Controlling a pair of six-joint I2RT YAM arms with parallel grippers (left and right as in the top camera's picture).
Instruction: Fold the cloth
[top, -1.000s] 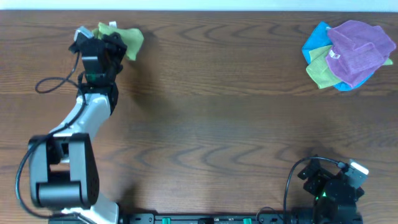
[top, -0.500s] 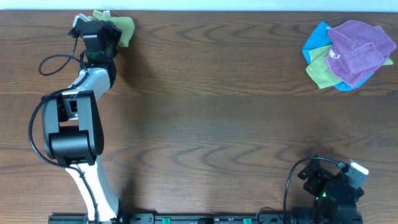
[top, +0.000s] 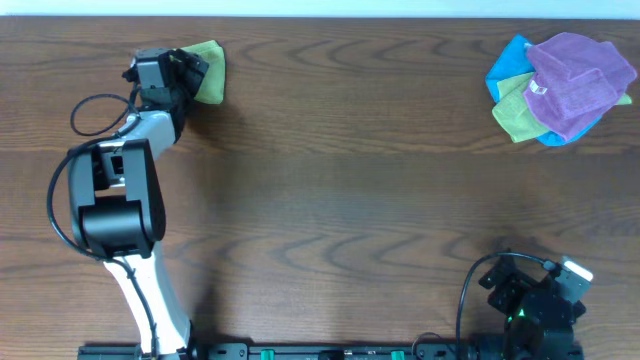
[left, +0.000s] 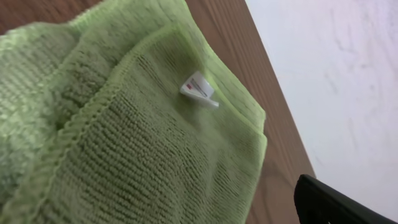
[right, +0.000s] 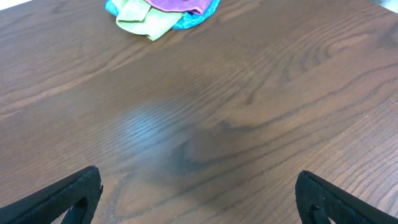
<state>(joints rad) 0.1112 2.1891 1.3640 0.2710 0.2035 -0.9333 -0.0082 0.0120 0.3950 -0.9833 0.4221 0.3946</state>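
Note:
The lime-green cloth (top: 212, 75) lies bunched in layers at the table's far left corner. It fills the left wrist view, its stitched hem and small white tag (left: 199, 89) facing up. My left gripper (top: 192, 70) hovers right at the cloth's left side with its jaws spread open. Only one dark finger (left: 333, 204) shows in its wrist view, clear of the fabric to the right. My right gripper (right: 199, 202) is open over bare wood near the front right, nothing between its fingers.
A pile of other cloths sits at the far right: purple (top: 578, 80) on top, bright blue (top: 510, 62) and another green one (top: 515, 118) beneath. The pile (right: 163, 11) also shows in the right wrist view. The table's far edge (top: 300, 18) runs just behind the cloth.
My left gripper carried the cloth toward the far left corner, then opened and let it go. The cloth now rests on the table. The right arm has not moved.

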